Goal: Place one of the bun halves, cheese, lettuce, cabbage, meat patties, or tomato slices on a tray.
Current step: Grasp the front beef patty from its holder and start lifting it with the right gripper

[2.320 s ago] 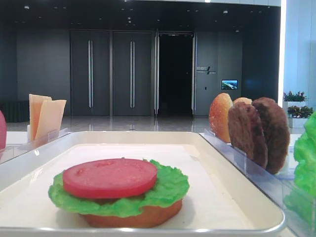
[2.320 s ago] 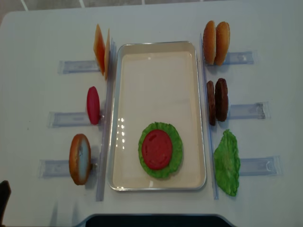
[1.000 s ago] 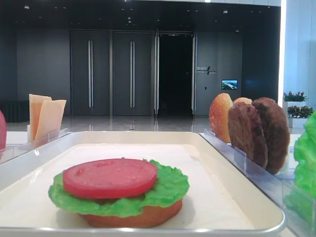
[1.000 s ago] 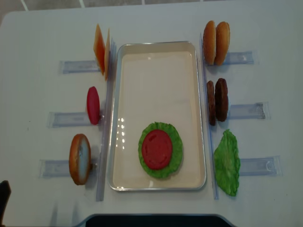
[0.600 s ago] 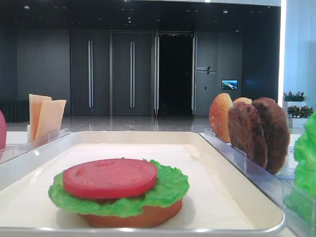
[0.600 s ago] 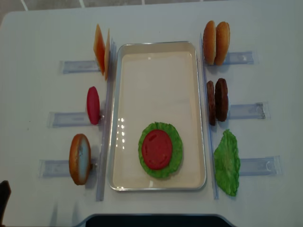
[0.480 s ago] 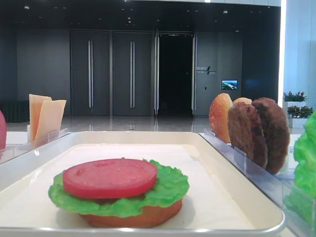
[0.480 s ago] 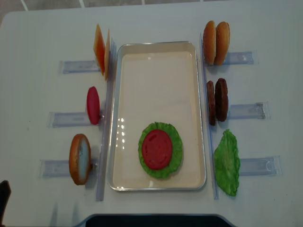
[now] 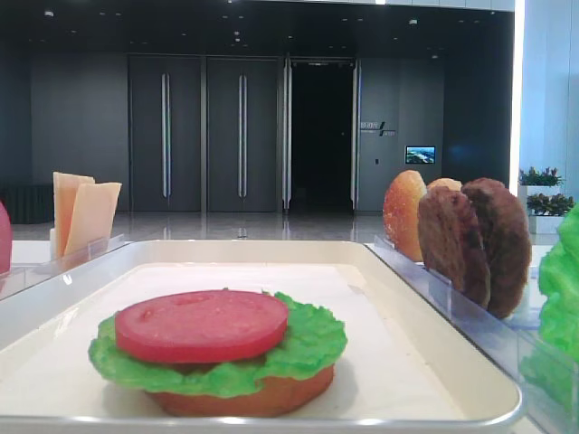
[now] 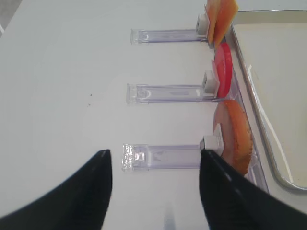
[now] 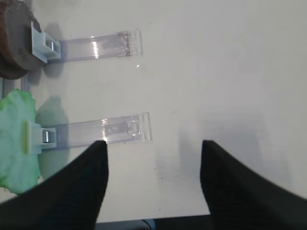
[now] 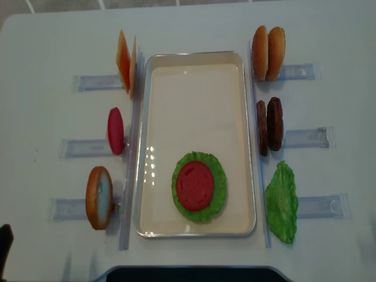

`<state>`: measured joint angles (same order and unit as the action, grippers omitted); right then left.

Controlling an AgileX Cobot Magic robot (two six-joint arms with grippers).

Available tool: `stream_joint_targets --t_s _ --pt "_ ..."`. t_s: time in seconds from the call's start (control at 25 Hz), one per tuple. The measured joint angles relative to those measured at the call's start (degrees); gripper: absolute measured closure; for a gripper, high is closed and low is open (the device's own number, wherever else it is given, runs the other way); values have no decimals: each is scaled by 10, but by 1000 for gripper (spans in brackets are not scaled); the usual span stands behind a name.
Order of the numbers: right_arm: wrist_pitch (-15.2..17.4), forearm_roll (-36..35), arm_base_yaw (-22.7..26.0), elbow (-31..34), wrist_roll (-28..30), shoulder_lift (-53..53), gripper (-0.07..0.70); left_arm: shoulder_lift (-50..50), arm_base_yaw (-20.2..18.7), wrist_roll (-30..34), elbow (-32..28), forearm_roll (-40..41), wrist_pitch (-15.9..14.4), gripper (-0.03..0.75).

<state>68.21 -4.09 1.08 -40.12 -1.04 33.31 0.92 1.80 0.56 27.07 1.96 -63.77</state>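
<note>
Left end effector (image 10: 153,184) gapes above a clear rack (image 10: 163,156) — writing unreadable.

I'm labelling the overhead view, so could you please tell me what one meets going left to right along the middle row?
Clear rack strip → red tomato slice → tray → meat patties → another clear rack strip.

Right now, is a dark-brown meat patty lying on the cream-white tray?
No, both rough dark-brown meat patties stand on edge in the clear rack right of the cream-white rectangular tray.
</note>
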Motion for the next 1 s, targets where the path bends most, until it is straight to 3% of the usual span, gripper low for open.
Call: stream_joint_targets --t_s 0.56,0.84,1.0 --pt "1 -13 0 -133 24 294 199 0 0 0 0 0 0 370" --pt "1 -18 -3 -163 29 349 199 0 0 0 0 0 0 434" --pt "-1 -18 -35 -165 10 350 199 0 0 0 0 0 0 479"
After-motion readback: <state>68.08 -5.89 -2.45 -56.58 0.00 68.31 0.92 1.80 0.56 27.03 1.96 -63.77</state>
